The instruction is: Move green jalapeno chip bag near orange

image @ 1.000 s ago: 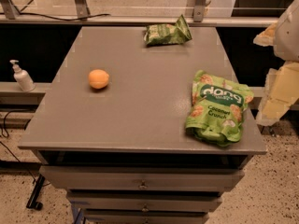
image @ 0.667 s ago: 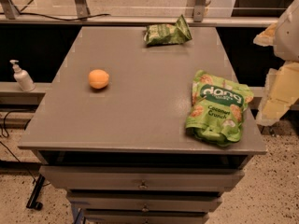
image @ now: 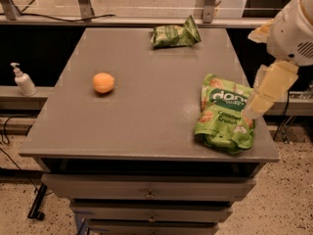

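Note:
The green jalapeno chip bag [image: 175,34] lies crinkled at the table's far edge, right of centre. The orange [image: 103,82] sits on the left half of the grey table [image: 146,116], well apart from the bag. My gripper [image: 266,91] hangs from the white arm at the right edge of the view, beside the table's right side. Its lower end overlaps the right edge of the bright-green "dang Coconut Crunch" pouch [image: 222,114]. It is far from the chip bag and holds nothing that I can see.
The "dang" pouch lies near the table's front right corner. A white pump bottle [image: 22,81] stands on a ledge left of the table. Drawers sit under the tabletop. A railing and window run along the back.
The arm and gripper have shifted a little left, now overlapping the dang pouch's right edge. The chip bag, the orange and the pouch have not moved.

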`<state>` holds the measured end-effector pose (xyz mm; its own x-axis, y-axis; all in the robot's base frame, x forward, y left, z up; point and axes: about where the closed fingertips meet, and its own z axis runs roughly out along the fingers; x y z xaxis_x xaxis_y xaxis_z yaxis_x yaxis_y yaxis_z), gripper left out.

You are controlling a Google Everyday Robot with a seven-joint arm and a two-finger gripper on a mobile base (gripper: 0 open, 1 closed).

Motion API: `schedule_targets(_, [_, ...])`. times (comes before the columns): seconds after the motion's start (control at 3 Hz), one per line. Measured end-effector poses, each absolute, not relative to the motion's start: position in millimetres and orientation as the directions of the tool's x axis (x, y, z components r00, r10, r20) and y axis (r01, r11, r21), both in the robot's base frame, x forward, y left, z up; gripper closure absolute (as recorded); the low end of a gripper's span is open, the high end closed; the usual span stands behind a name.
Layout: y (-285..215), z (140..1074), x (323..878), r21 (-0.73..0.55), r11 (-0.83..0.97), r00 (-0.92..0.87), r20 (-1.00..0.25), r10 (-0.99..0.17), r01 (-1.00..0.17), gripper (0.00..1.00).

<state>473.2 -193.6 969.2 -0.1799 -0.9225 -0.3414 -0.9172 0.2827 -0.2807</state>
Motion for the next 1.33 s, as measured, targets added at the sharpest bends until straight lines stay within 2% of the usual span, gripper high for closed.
schedule_targets(0.67, [-142.2,962.2,562.1,-0.339,0.382,-0.130,-0.579,-0.805,-0.860,0.00])
schedule_targets(1.0, [-128.7,972.1,608.0,-0.363,0.437,-0.109,-0.654,-0.749,-0.823,0.00])
schedule_targets(1.33, [-128.6,972.0,607.8,-0.363,0.437,-0.109,-0.654,-0.749,-0.823,0.00])
